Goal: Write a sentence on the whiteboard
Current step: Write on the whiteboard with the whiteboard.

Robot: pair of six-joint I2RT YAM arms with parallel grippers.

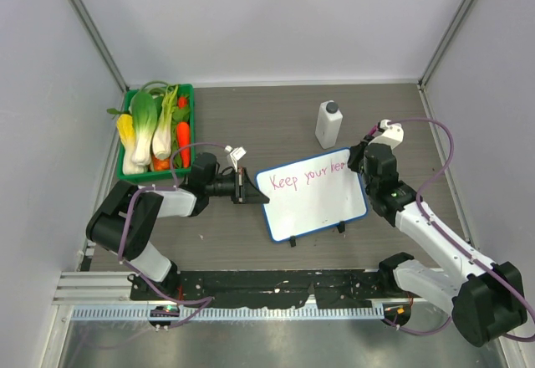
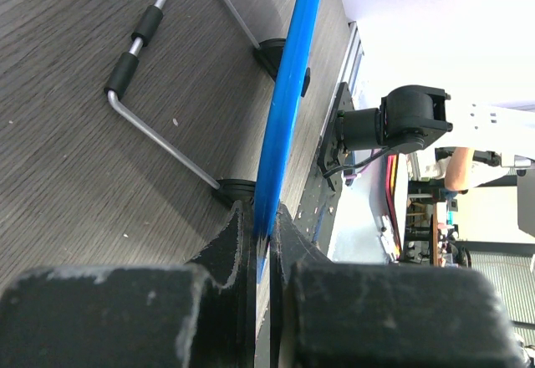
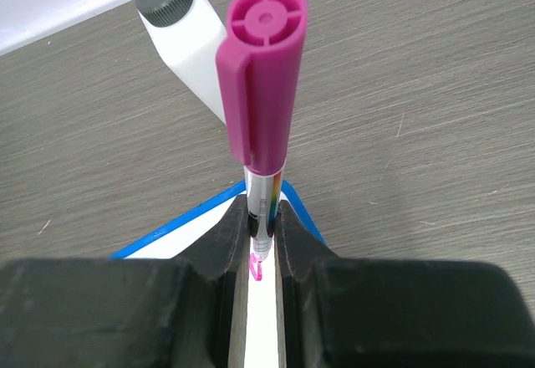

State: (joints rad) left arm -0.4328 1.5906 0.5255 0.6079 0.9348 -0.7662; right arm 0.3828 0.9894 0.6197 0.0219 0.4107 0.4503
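From above, the whiteboard [image 1: 313,205] sits propped at the middle of the table, with the sentence [image 1: 305,175] running along its top. The left claw [image 1: 245,186] meets its left edge. The right claw [image 1: 361,159] is at its upper right corner, near a white bottle [image 1: 328,124].

The left wrist view shows that claw pinched onto the board's thin blue rim, with a wire stand [image 2: 159,134] behind. The board looks light, stiff and smooth, so it would probably slide under pen pressure; the rim is the sensible hold.

The right wrist view shows the right claw clamped on a pink-capped marker [image 3: 261,109], its tip down at the board.
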